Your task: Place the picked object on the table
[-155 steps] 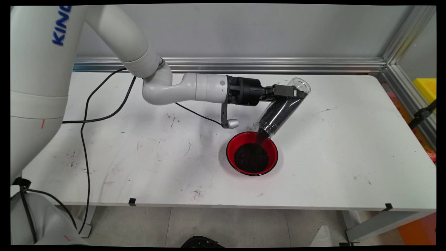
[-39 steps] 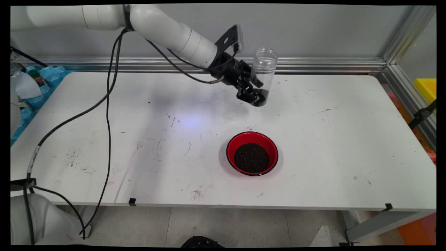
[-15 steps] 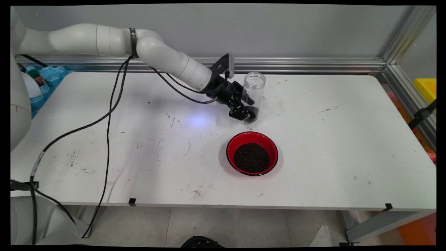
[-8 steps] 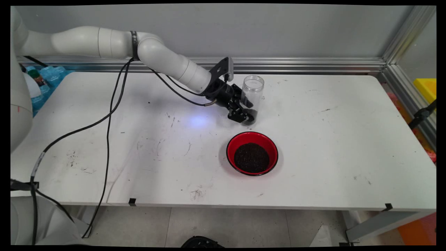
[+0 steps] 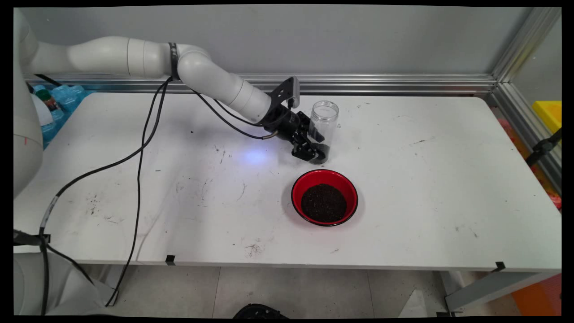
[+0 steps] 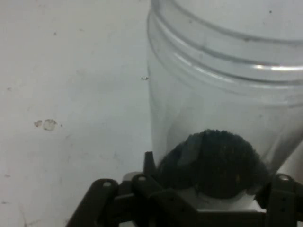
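Observation:
My gripper (image 5: 315, 152) is shut on the lower part of a clear plastic jar (image 5: 324, 120). The jar stands upright with its open mouth up, just behind a red bowl (image 5: 296, 188) on the white table (image 5: 448, 179). A small heap of dark granules (image 6: 213, 163) lies at the bottom of the jar (image 6: 218, 90); the rest of it is empty. The bowl holds a round mound of the same dark granules (image 5: 323, 202). In the hand view the gripper (image 6: 199, 205) rises from the bottom edge around the jar's base. Whether the base touches the table, I cannot tell.
Black cables (image 5: 139, 152) hang from the arm over the table's left half. An aluminium rail (image 5: 403, 83) runs along the back edge and down the right side. Blue packets (image 5: 63, 96) lie beyond the far left corner. A yellow box (image 5: 549, 112) sits off the table's right.
The jar was tilted over the bowl with granules running out; it has since been turned upright, lifted back, then lowered toward the table behind the bowl. In the last second it sank slightly.

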`<action>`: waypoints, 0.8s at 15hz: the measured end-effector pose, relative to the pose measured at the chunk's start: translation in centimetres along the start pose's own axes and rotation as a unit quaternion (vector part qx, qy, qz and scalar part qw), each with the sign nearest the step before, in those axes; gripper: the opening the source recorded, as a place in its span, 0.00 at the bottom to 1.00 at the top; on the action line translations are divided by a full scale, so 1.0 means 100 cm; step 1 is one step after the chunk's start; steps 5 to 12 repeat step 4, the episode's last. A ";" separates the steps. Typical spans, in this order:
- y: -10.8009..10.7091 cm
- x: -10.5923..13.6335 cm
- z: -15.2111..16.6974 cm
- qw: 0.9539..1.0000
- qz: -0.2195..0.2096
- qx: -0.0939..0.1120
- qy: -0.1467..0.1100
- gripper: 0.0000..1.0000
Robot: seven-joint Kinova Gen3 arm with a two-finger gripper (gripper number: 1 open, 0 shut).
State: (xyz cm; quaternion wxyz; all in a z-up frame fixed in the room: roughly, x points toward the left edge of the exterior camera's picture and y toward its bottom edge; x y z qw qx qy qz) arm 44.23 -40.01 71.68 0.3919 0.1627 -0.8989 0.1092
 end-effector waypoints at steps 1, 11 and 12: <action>0.000 0.000 0.000 1.000 0.000 -0.001 0.000 0.00; 0.001 -0.001 0.001 1.000 -0.001 -0.003 -0.001 1.00; 0.001 -0.001 0.001 1.000 -0.001 -0.003 -0.001 1.00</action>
